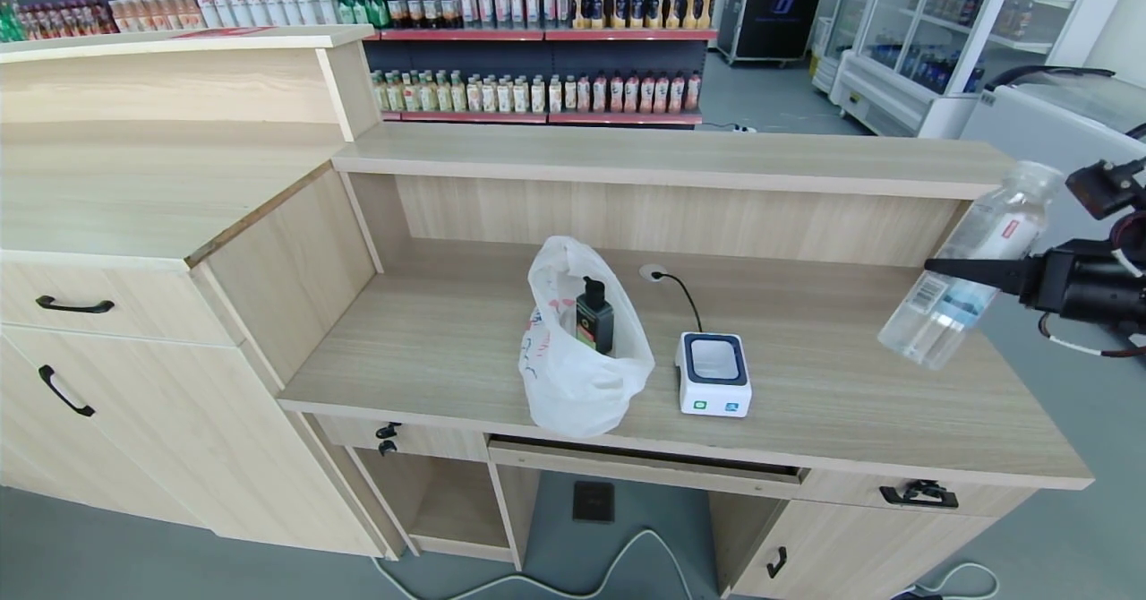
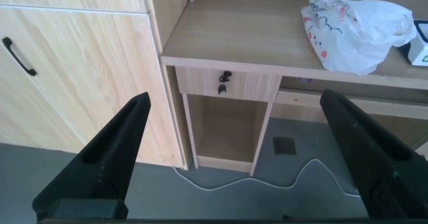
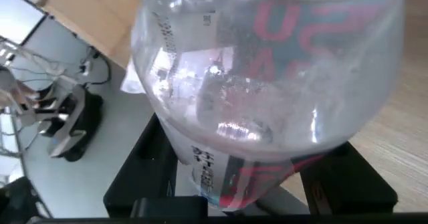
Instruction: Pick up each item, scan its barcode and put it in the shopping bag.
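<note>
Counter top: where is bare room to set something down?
Two bare patches on the counter: one between the left side panel and the shopping bag, and another from the scanner to the right edge, by the water bottle held in the right gripper. The middle is crowded: bag, scanner and its cable sit close together.

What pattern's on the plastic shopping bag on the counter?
White plastic shopping bag with pink-red cartoon prints; clearest in the left wrist view.
</note>
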Motion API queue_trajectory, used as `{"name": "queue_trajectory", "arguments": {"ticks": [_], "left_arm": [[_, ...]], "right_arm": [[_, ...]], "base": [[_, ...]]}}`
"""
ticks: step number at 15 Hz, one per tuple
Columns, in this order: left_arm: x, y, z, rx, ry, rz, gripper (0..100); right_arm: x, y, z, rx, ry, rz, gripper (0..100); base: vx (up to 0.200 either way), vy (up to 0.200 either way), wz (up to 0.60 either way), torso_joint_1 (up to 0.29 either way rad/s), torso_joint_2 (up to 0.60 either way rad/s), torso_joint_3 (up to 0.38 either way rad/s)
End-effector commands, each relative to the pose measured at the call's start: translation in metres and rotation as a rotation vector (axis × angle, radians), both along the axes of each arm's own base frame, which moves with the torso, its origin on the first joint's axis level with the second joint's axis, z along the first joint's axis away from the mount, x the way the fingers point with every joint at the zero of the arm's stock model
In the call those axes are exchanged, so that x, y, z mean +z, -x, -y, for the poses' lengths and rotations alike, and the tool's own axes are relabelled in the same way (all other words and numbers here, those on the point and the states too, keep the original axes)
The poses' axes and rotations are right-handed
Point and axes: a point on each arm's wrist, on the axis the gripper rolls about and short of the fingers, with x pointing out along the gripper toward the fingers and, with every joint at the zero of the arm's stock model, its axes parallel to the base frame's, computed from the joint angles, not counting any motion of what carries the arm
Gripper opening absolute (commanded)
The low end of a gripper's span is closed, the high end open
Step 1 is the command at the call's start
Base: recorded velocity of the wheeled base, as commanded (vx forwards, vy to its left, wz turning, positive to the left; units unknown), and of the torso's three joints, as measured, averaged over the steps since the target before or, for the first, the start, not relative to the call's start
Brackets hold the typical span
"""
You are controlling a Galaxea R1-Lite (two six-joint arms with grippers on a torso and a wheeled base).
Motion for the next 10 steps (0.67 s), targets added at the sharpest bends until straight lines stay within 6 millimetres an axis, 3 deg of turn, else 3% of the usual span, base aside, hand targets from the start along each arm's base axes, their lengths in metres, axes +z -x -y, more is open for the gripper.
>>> {"name": "queue_trajectory", "arguments": {"ticks": [1,4,10], "left_arm": [[0.000,0.000,0.000,0.001,0.000,0.001,100],[0.000,0.000,0.000,0.001,0.000,0.001,100],[0.000,0.000,0.000,0.001,0.000,-0.002,100]], "right_arm": [[0.052,0.043,-0.042,0.129,-0.016,0.084,0],[0.082,0.080,-0.083,0.253,-0.093,0.045,0],[0.107,0.122,-0.120,0.434,-0.111,0.049,0]], "base": [[0.000,0.000,0.00,0.000,0.00,0.000],[0.000,0.000,0.00,0.000,0.00,0.000],[0.000,0.000,0.00,0.000,0.00,0.000]]}}
